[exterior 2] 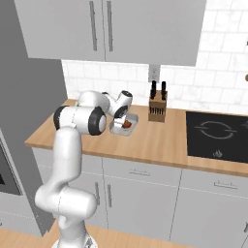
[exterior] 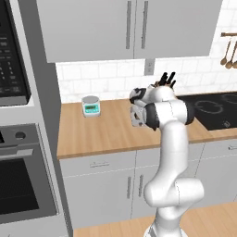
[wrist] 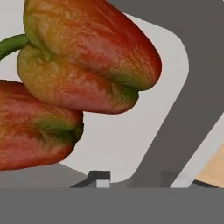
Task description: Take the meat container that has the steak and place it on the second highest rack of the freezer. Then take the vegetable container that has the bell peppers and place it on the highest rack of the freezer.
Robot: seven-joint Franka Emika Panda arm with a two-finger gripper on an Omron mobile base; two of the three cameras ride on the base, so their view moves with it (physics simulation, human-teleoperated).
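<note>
The vegetable container (exterior 2: 130, 128), a shallow grey tray with a white floor, sits on the wooden counter near the backsplash. Two red-orange bell peppers (wrist: 87, 57) with green stems lie inside it. My gripper (exterior 2: 122, 123) points down at the container's near-left edge. In the hand view, my gripper (wrist: 136, 179) has one fingertip over the white floor and the other outside the grey wall (wrist: 175, 109). The jaws straddle that wall, partly closed, and a small gap still shows on the inner side. The meat container, the steak and the freezer are out of view.
A knife block (exterior 2: 157, 109) stands just right of the container against the tiles. A black cooktop (exterior 2: 218, 133) lies further right. A small kitchen scale (exterior: 91, 106) sits at the counter's left, with the oven (exterior: 18, 185) beyond it. Wall cabinets (exterior 2: 111, 29) hang overhead.
</note>
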